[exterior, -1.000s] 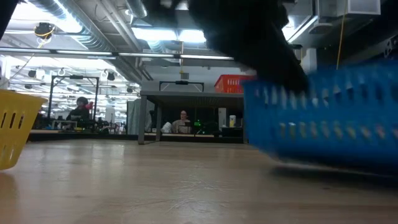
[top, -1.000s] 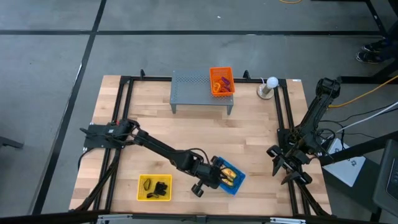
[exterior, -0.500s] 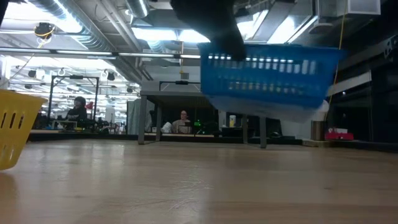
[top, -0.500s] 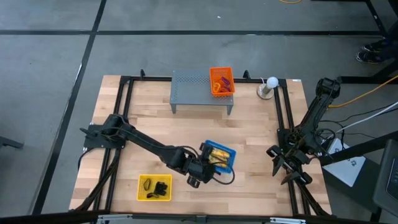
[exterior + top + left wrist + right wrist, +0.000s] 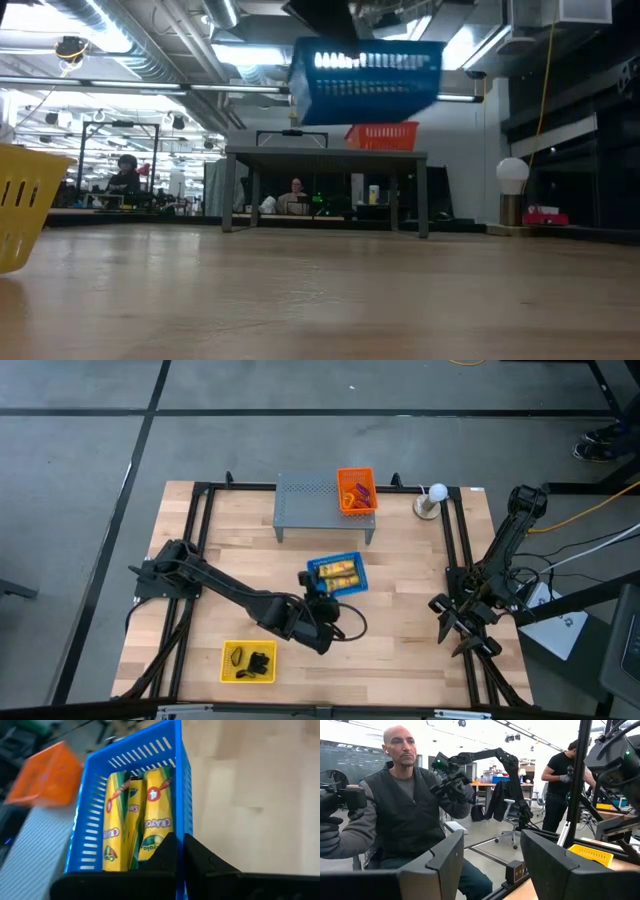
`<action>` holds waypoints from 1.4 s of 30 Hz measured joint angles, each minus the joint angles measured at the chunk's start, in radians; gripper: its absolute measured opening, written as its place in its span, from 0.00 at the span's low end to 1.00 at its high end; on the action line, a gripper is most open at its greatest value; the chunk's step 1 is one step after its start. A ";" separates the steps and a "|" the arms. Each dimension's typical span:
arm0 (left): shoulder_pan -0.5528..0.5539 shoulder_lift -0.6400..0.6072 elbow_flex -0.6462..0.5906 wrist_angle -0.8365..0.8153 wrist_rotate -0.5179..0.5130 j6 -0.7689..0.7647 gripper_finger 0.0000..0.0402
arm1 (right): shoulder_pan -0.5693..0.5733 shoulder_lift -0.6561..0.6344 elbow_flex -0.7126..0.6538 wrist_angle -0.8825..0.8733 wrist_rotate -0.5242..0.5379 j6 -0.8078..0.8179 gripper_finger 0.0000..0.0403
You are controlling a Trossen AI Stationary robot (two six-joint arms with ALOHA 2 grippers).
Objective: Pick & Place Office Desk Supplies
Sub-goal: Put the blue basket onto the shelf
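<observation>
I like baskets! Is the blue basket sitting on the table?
No, the blue basket hangs in the air, well above the table.

I see a blue slotted basket with yellow packets printed in green and red, an orange basket on the grey perforated shelf, and a yellow basket with black clips

Grey concrete floor surrounds the wooden table, crossed by dark seams. Ceiling ducts and strip lights run overhead. Desks, an office chair and seated and standing persons occupy the room.
</observation>
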 joint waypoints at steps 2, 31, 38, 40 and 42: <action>-0.001 -0.011 0.000 -0.041 -0.043 -0.071 0.01 | 0.000 0.002 0.000 -0.002 0.000 0.000 0.49; 0.209 -0.033 0.001 -0.348 -0.145 -0.601 0.01 | 0.000 0.008 0.000 0.005 -0.086 0.020 0.49; 0.287 -0.033 0.001 -0.349 -0.141 -0.578 0.01 | 0.000 0.008 0.000 0.005 -0.086 0.022 0.49; 0.313 -0.033 0.001 -0.349 -0.128 -0.574 0.01 | 0.000 0.008 0.000 0.005 -0.086 0.022 0.49; 0.340 -0.033 0.001 -0.350 -0.117 -0.564 0.01 | 0.000 0.008 0.000 0.005 -0.086 0.022 0.49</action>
